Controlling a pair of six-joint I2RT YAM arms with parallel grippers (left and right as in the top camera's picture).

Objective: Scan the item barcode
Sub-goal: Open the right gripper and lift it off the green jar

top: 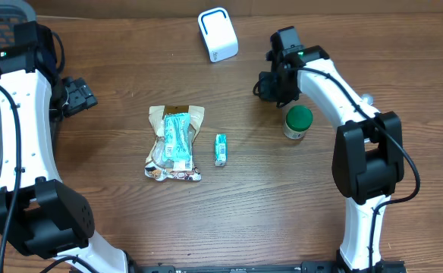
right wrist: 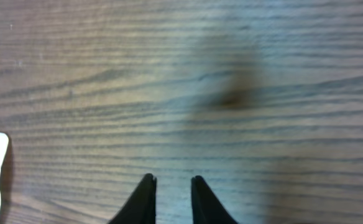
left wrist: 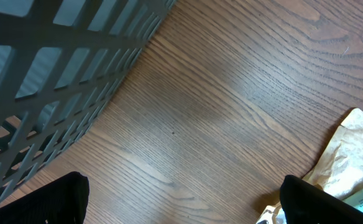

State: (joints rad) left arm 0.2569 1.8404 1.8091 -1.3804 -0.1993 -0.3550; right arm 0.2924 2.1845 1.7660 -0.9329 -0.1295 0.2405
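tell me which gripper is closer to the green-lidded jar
Right. The right gripper sits just up and left of the green-lidded jar in the overhead view. The left gripper is far across the table, by the basket.

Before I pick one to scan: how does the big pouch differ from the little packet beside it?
The pouch is far larger than the small packet. The pouch is tan and brown with a teal label; the small packet is teal and white. The pouch looks wide and crumpled, the small packet slim and neat. Both lie flat on the table, side by side but apart, neither held.
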